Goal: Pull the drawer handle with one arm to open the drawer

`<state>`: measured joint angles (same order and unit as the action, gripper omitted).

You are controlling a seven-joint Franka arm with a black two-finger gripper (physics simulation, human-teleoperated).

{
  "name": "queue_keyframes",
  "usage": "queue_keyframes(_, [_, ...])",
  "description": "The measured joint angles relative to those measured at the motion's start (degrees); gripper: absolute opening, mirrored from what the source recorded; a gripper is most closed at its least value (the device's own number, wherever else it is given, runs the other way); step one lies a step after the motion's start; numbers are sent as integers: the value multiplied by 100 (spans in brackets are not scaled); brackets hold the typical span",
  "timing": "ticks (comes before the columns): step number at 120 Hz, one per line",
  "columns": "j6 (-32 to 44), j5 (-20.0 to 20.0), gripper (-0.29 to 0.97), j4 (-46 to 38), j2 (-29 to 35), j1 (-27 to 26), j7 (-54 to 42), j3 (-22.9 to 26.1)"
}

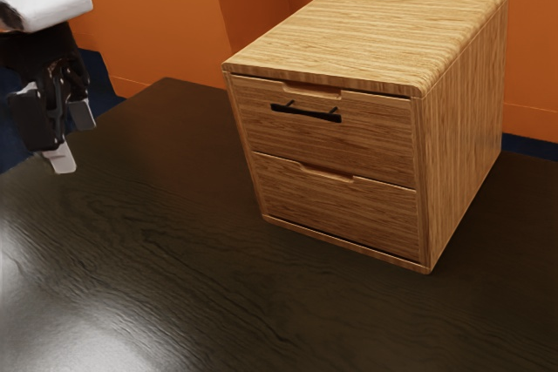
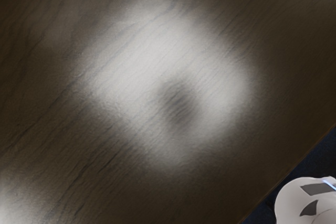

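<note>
While our gripper [image 1: 71,138] hangs over the dark table [image 1: 174,285] at the exterior view's left, its jaws seemingly parted with nothing between them, the black drawer handle [image 1: 305,112] sits well apart from it on the top drawer [image 1: 349,141] of the wooden cabinet [image 1: 462,128], and that drawer looks fully shut. We judge the approach has hardly begun. Next we must reach toward the exterior view's right, set the jaws across the bar, and close on it before pulling.
</note>
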<state>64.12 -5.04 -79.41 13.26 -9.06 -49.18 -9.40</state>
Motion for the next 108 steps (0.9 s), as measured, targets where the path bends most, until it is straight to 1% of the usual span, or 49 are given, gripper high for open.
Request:
queue_keyframes(10, [286,173,68,230,-553,27,101,6])
queue_keyframes(17, [426,247,68,360,-775,112,95,111])
queue_keyframes(22, [503,252,68,471,-872,804,84,781])
queue_keyframes(25, [542,187,68,511,-890,1120,78,1140])
queue_keyframes(28, [573,106,68,534,-865,1281,71,1391])
queue_keyframes(32, [606,19,68,553,-824,1329,62,1582])
queue_keyframes(42, [585,-122,68,365,-328,1361,52,1787])
queue_keyframes(47, [535,-206,68,201,-72,1231,57,1913])
queue_keyframes(57, [723,-273,68,34,62,1198,-226,1998])
queue_keyframes(67, [1413,-188,68,-585,206,1268,-858,2024])
queue_keyframes(79, [2099,-32,68,-1005,259,1288,-1544,2038])
queue_keyframes(81, [2241,21,68,-1127,258,1296,-1654,2037])
queue_keyframes(86, [2603,301,68,-1435,252,1428,-1927,2034])
queue_keyframes(93, [3002,585,68,-1611,226,1530,-2234,2039])
queue_keyframes(101, [3334,770,68,-1650,162,1565,-2488,2092])
queue_keyframes(108, [3582,846,68,-1645,138,1590,-2696,2118])
